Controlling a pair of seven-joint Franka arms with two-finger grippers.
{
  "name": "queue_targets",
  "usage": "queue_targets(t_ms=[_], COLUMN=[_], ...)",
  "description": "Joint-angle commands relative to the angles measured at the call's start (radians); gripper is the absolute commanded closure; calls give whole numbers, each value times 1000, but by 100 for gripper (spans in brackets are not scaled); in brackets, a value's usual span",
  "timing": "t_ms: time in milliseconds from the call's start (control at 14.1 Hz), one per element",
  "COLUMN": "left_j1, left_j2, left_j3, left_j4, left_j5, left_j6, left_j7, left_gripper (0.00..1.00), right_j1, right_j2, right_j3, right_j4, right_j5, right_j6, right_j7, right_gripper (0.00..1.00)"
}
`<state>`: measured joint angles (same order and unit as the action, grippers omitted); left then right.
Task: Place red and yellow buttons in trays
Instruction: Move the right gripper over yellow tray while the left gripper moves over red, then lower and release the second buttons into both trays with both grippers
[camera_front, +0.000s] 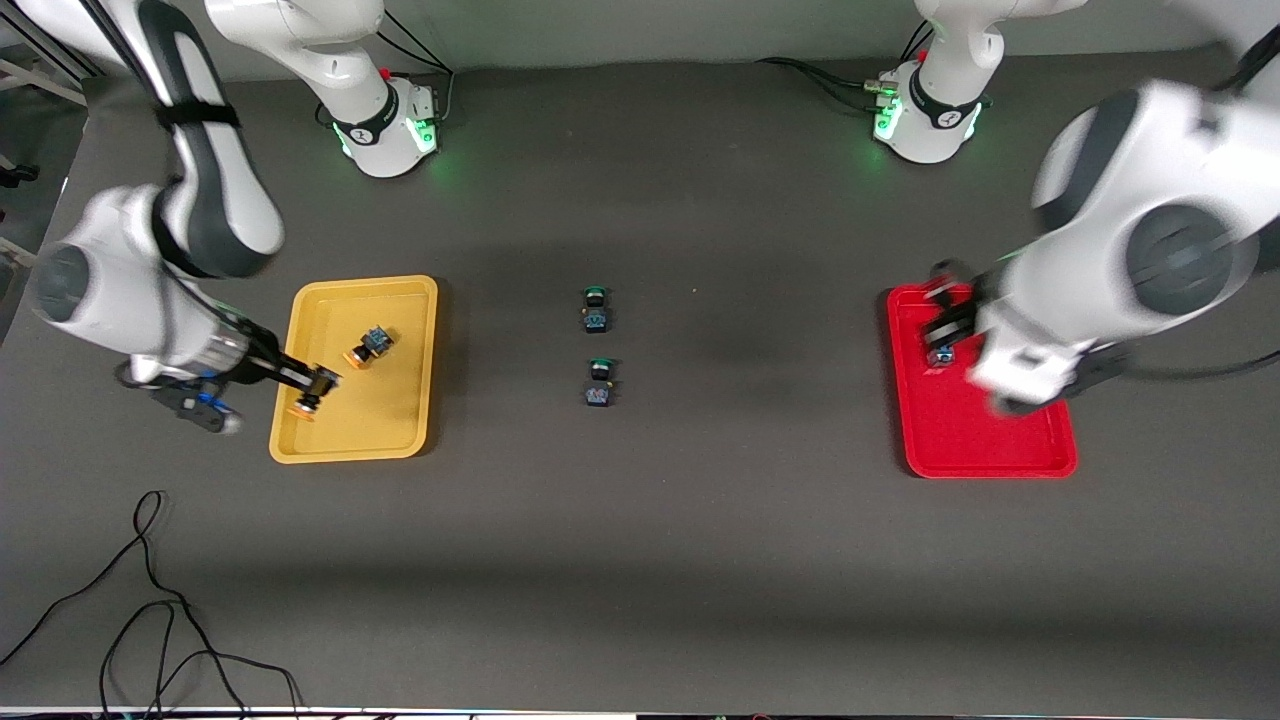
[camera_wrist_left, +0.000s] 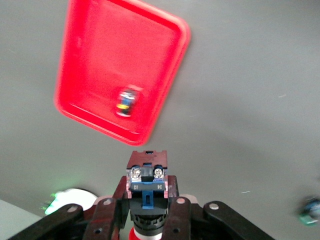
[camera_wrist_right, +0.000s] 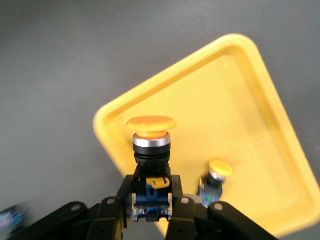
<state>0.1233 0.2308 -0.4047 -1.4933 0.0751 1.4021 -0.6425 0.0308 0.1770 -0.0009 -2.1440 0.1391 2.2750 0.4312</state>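
My right gripper (camera_front: 312, 390) is shut on a yellow-capped button (camera_wrist_right: 150, 131) and holds it over the edge of the yellow tray (camera_front: 400, 410) that is toward the right arm's end of the table. A second yellow button (camera_front: 368, 347) lies in that tray; it also shows in the right wrist view (camera_wrist_right: 216, 176). My left gripper (camera_front: 945, 335) is shut on a red-capped button (camera_wrist_left: 146, 181), its black-and-blue body up, over the red tray (camera_front: 985, 440). In the left wrist view another button (camera_wrist_left: 125, 102) lies in the red tray (camera_wrist_left: 110, 50).
Two green-capped buttons (camera_front: 596, 310) (camera_front: 600, 383) stand in the middle of the table, between the trays. Black cables (camera_front: 150, 600) lie on the table near the front camera at the right arm's end.
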Motion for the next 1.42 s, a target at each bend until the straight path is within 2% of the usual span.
queue_targets(t_ms=[0, 142, 355, 426, 497, 640, 924, 1066, 1137, 1208, 1279, 1350], left_j1=[158, 234, 294, 295, 295, 295, 295, 295, 294, 294, 292, 292], left_j2=[-171, -170, -147, -119, -81, 5, 77, 91, 93, 91, 90, 79], left_j3=[0, 1, 3, 3, 3, 9, 23, 37, 37, 37, 37, 37], left_j4=[-286, -390, -578, -617, -634, -636, -648, -648, -648, -648, -644, -636], left_j5=[-23, -21, -12, -9, -8, 12, 48, 54, 54, 54, 54, 54], left_j6=[148, 280, 556, 634, 685, 754, 834, 853, 853, 850, 844, 832], left_j7=[276, 395, 494, 494, 492, 478, 471, 471, 471, 471, 471, 472], left_gripper=[100, 100, 100, 100, 100, 100, 100, 90, 77, 46, 1, 1], right_j1=[8, 12, 12, 12, 12, 12, 12, 12, 14, 15, 15, 15], right_j2=[94, 145, 171, 171, 170, 144, 4, -98, -143, -186, -217, -240], right_j3=[-7, -5, -5, -5, -5, -5, -5, -1, 2, 2, 2, 2], right_j4=[-53, -57, -60, -60, -60, -59, -27, 7, 30, 61, 105, 152], right_j5=[27, 27, 27, 28, 28, 27, 27, 14, 11, 10, 5, -18], right_j6=[157, 202, 225, 225, 222, 212, 94, -13, -69, -136, -214, -292], right_j7=[-32, -32, -32, -29, -23, -22, -31, -34, -32, -34, -41, -78], right_gripper=[69, 69, 68, 42, 0, 0, 0, 0, 0, 0, 0, 0])
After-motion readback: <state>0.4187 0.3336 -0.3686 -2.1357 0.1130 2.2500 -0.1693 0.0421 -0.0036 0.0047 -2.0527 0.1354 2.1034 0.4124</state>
